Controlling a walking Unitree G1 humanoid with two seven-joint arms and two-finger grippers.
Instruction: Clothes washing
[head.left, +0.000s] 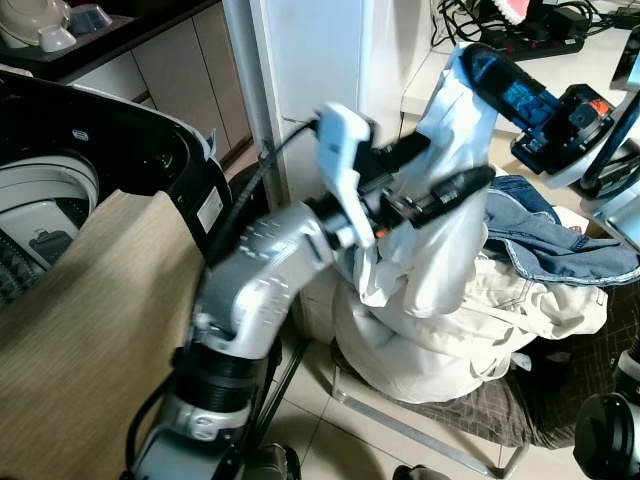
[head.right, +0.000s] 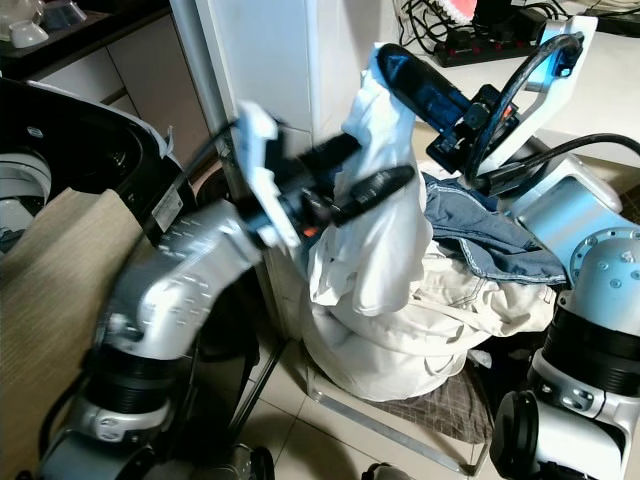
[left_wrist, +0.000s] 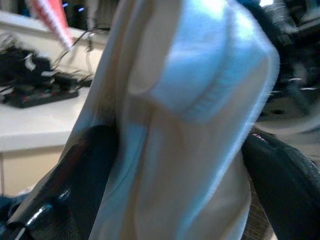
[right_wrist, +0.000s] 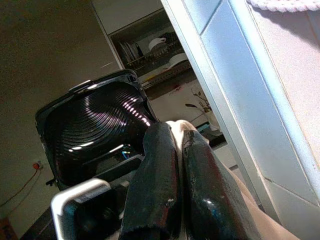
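pinching the white garment (head.left: 440, 250), only the right tool (head.right: 400, 70) lifts it.

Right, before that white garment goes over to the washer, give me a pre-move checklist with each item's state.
1. Right hand grip on the white garment: ok, fingers shut on its top edge, lifting it.
2. Left hand grip: not ok, fingers open on either side of the garment's middle.
3. Garment free of the laundry pile: not ok, its lower part is bunched on the pile.
4. Denim piece not tangled with it: cannot tell.
5. Washer lid open: ok, raised, drum visible.
6. Path to the drum: not ok, left arm and white pillar stand between.
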